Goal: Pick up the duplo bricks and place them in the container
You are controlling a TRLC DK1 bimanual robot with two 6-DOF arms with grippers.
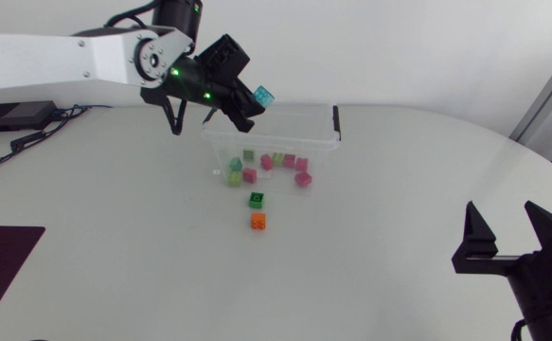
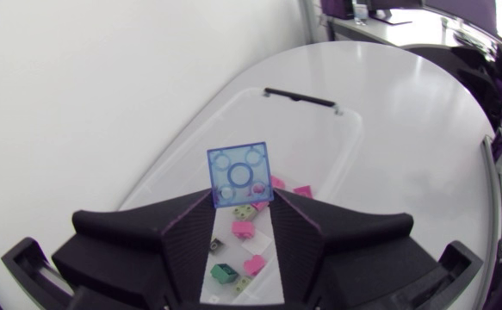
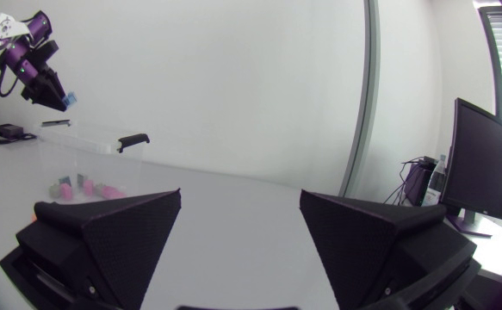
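My left gripper hangs over the back left corner of the clear container, shut on a light blue duplo brick. In the left wrist view the blue brick stands pinched between the fingertips of that gripper, with the container below. Several pink and light green bricks lie inside the container. A dark green brick and an orange brick rest on the table just in front of it. My right gripper stands open and empty at the near right.
The container has a black handle on its right end. A black box with cables sits at the far left, and a dark mat lies at the near left edge.
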